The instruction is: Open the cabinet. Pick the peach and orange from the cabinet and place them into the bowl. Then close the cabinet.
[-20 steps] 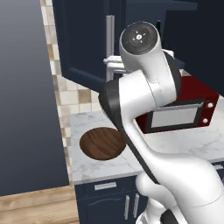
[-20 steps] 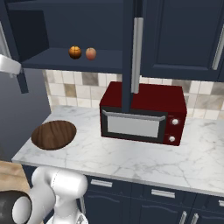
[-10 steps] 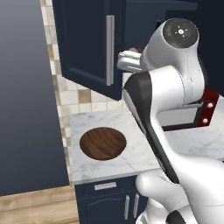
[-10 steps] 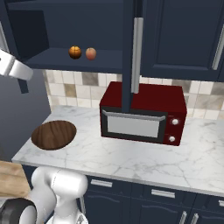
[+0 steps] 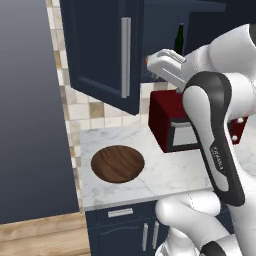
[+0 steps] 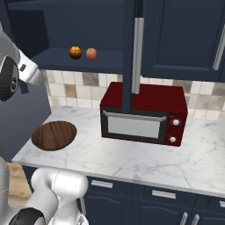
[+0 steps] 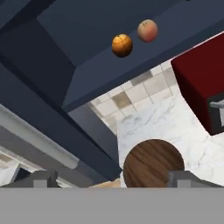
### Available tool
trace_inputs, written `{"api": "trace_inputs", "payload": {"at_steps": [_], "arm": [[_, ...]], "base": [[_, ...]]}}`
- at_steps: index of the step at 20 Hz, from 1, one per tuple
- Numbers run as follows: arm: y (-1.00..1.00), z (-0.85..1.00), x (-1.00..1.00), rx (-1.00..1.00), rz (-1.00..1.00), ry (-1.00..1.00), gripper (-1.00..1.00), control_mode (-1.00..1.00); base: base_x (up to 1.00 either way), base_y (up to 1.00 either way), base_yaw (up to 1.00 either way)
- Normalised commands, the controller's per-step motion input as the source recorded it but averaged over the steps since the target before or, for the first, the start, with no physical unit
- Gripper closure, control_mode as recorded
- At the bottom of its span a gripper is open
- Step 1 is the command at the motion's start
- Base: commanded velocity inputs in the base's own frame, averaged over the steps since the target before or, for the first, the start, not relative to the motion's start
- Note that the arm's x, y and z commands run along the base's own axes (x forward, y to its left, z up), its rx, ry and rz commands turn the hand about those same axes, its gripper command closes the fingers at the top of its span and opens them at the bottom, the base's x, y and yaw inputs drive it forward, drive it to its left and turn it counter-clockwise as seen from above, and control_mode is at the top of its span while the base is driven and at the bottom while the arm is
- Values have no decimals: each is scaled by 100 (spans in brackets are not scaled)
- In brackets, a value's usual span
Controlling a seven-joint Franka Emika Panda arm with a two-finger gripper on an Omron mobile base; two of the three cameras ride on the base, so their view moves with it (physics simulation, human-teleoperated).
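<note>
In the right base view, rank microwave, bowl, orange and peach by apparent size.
1. microwave
2. bowl
3. orange and peach: they look alike, so no ranking.

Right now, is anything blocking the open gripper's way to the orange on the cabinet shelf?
Nothing visible does. The cabinet doors stand open, and the orange sits exposed beside the peach, beyond the gripper.

A rendered home kitchen. Navy wall cabinet (image 6: 184, 39) with long silver bar handles above a white marble desk (image 6: 145, 160); checkered tile backsplash (image 6: 79, 85); red microwave (image 6: 143, 114) on the desk; navy base drawers (image 6: 132, 193) below; wooden bowl (image 6: 54, 135) on the desk; two fruits on the open cabinet shelf.
</note>
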Motion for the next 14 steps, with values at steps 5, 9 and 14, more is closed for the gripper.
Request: {"api": "trace_inputs", "payload": {"at_steps": [5, 9, 14], "arm": [[-22, -5, 15, 21, 26, 0, -100, -100], [-4, -30, 34, 18, 23, 0, -100, -100], [0, -36, 43, 15, 23, 0, -100, -100]], "base": [[0, 0, 0], [0, 0, 0], [0, 0, 0]]}}
